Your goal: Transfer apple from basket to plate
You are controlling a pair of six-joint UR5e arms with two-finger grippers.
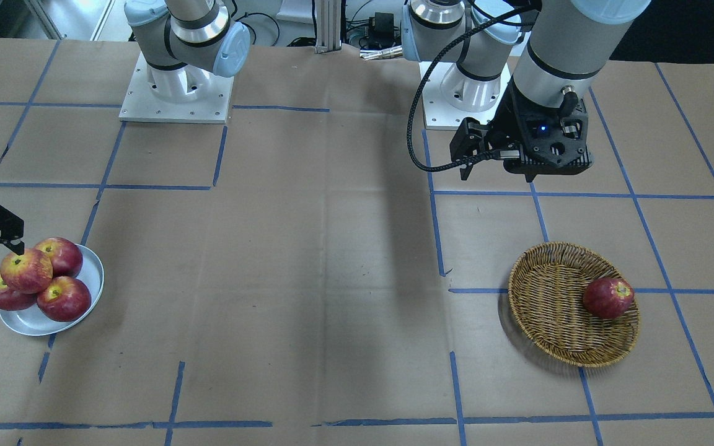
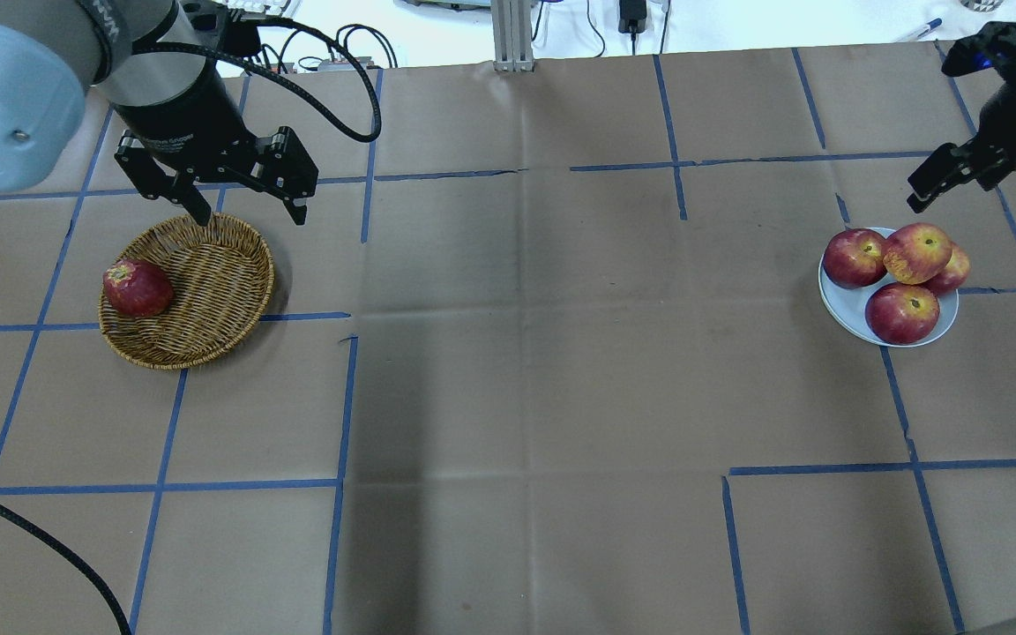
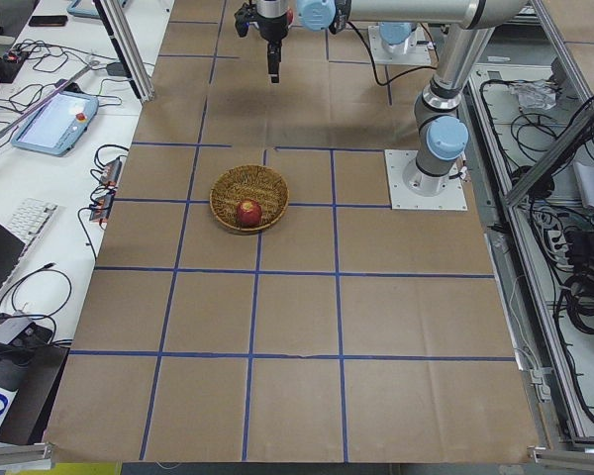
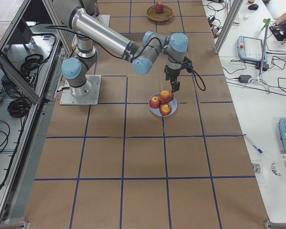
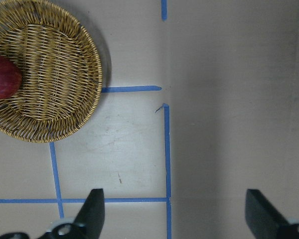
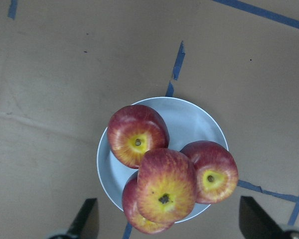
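Sitting on top of the pile on the plate (image 1: 93,274) is the apple (image 1: 26,271), the one with the big yellow-orange patch around its stem. The plate is small, round, pale and shiny. Three darker red apples lie under and around the top one: one (image 1: 61,255) toward the robot, one (image 1: 64,299) toward the front, and one (image 1: 4,295) that is mostly hidden and seems to stick out over the plate's edge.

The right gripper (image 2: 927,187) hangs over the plate. In its wrist camera the two fingers (image 6: 87,219) are spread far apart, one on each side of the pile, and they hold nothing. They do not touch any apple.

Far across the table (image 1: 332,279), which is covered in brown paper with blue tape lines, sits the basket (image 1: 549,297). It is round, shallow and woven. One dark red apple (image 1: 608,298) lies in it, up against the side wall.

The left gripper (image 2: 250,212) hangs just beside the basket, near the rim on the side nearer the robot. Its fingers (image 5: 93,209) are spread wide too, and they hold nothing.
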